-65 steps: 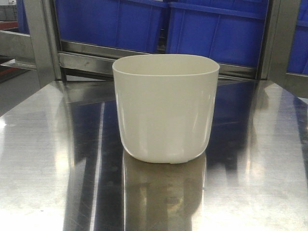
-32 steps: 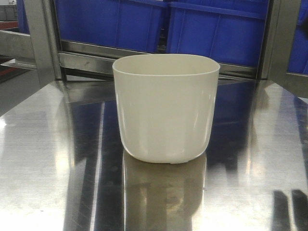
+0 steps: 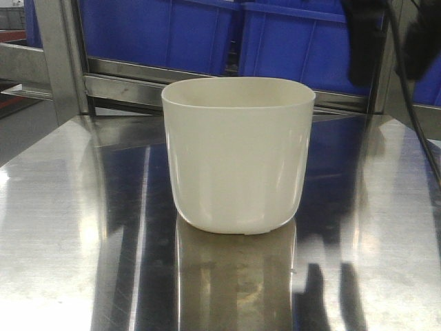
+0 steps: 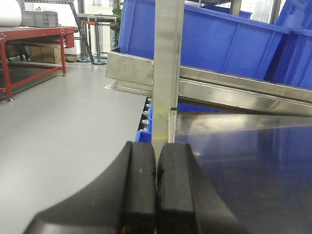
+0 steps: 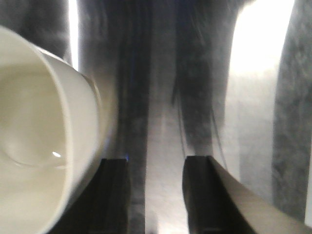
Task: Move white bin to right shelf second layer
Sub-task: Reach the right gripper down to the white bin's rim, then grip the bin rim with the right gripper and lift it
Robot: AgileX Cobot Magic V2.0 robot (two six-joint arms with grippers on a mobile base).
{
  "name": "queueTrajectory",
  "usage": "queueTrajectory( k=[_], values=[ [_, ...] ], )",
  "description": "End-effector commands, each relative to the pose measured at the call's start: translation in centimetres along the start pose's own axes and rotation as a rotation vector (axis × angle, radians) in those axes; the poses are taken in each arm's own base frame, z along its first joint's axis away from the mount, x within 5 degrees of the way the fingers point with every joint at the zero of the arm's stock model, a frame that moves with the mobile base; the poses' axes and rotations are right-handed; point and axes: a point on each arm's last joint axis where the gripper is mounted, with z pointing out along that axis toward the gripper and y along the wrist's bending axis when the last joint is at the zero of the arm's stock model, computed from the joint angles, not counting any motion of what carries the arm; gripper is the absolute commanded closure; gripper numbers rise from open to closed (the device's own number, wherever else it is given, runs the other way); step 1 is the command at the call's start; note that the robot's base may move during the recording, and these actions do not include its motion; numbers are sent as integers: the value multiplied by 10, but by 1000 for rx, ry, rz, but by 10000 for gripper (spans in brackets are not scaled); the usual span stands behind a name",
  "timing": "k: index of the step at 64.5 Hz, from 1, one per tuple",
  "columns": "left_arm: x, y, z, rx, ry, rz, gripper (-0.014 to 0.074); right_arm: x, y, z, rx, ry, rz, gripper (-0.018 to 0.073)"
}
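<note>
The white bin is seen upright mid-frame; left gripper jaws are pressed together, right gripper jaws are spread apart.

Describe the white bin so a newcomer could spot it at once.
Find the shiny steel tabletop before the blue crates. Upright at its middle stands the white bin: cream, glossy, rounded-square mouth, unlike those bigger rectangular crates.

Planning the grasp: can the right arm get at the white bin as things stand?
Probably yes. The right gripper is open above the steel top, with the white bin close beside it. Nothing shows between them, and the bin looks empty.
</note>
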Motion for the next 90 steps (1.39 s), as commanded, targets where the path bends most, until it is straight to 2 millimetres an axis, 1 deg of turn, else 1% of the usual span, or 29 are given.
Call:
queueTrajectory(
  k=[1, 6, 12, 18, 26, 33, 48, 61, 79, 83, 90],
  values=[
    [1, 1, -1, -2, -74, -10, 512, -7, 1, -32, -34, -59, 13, 196],
    [1, 1, -1, -2, -74, -10, 512, -12, 9, -38, -60, -75, 6, 196],
    [1, 1, -1, -2, -74, -10, 512, -13, 23, -36, -89, -71, -15, 196],
    [1, 1, -1, -2, -74, -10, 512, -14, 32, -29, -100, -59, -28, 196],
    [1, 1, -1, -2, -74, -10, 512, -15, 37, -15, -83, -29, -35, 196],
    [1, 1, -1, -2, -74, -10, 512, -17, 40, -6, -69, -11, -37, 196],
    [1, 1, -1, -2, -74, -10, 512, -20, 39, 13, -43, 18, -29, 196],
    [1, 1, -1, -2, -74, -10, 512, -15, 34, 28, -31, 38, -25, 198],
    [1, 1, -1, -2, -74, -10, 512, -15, 39, 36, -72, 23, -19, 200],
    [1, 1, -1, -2, -74, -10, 512, -15, 40, 40, -67, 30, -22, 234],
    [1, 1, -1, -2, -74, -10, 512, -15, 41, 44, -63, 39, -23, 360]
  ],
)
